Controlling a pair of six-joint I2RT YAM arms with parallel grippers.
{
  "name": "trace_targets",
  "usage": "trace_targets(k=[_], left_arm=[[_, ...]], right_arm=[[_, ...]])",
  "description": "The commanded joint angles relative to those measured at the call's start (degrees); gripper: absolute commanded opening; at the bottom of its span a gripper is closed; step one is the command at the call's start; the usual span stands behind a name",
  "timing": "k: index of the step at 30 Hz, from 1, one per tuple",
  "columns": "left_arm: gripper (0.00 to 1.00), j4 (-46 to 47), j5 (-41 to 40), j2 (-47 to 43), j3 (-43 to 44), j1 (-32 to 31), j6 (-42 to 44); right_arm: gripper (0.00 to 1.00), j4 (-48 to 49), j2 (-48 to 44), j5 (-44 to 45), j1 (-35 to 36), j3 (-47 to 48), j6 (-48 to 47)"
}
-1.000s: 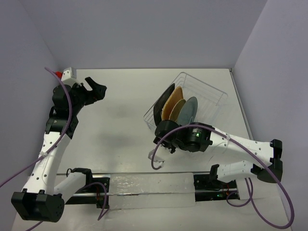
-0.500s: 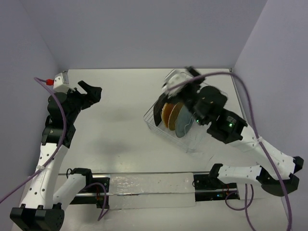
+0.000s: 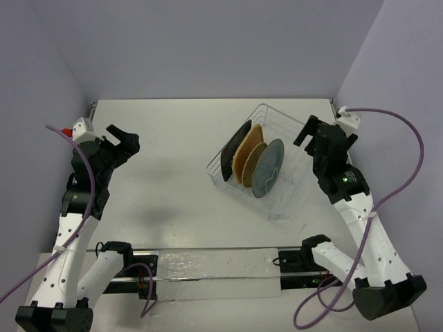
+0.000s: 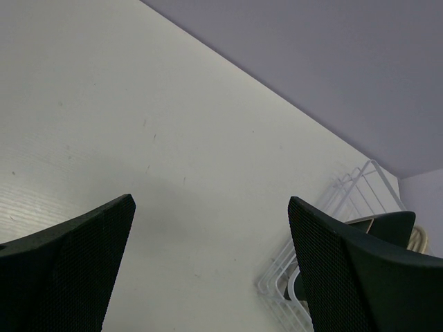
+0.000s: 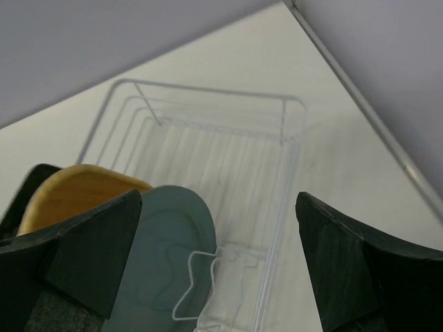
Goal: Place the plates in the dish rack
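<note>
The wire dish rack [image 3: 302,141] sits right of centre, and the plates stand on edge in its left half. From left to right they are a black plate [image 3: 234,156], a tan woven plate [image 3: 248,142], a yellow woven plate [image 3: 253,164] and a teal-grey plate [image 3: 270,166]. My right gripper [image 3: 315,138] hangs open just right of the rack, holding nothing. In the right wrist view the right gripper [image 5: 218,270] looks down on the teal-grey plate [image 5: 166,256], the yellow plate [image 5: 83,187] and the rack's rim [image 5: 208,90]. My left gripper [image 3: 126,140] is open and empty at the far left.
Between its open fingers [image 4: 360,277], the left wrist view shows bare white table [image 4: 173,138] and the rack's corner [image 4: 346,200]. Purple walls close the back and both sides. A rail [image 3: 208,263] runs along the near edge between the arm bases.
My right arm swung from the rack's near side, over it, to its right side, and its jaws opened. The left arm drew back a little to the left.
</note>
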Motion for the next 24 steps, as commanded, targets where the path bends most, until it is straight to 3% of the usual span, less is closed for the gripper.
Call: trace_targets(k=[1, 12, 24], left_arm=[[0.99, 0.59, -1.51, -1.01, -0.01, -0.40, -0.66], [0.99, 0.37, -3.83, -1.50, 0.39, -0.36, -0.49], [0.99, 0.63, -2.45, -2.82, -0.02, -0.44, -0.80]], right_arm=[[1.00, -4.13, -4.27, -8.65, -10.09, -5.10, 12.56], [1.00, -3.77, -8.99, -1.31, -12.18, -10.50, 12.80], [1.00, -3.34, -15.35, 0.80, -12.36, -13.89, 11.06]])
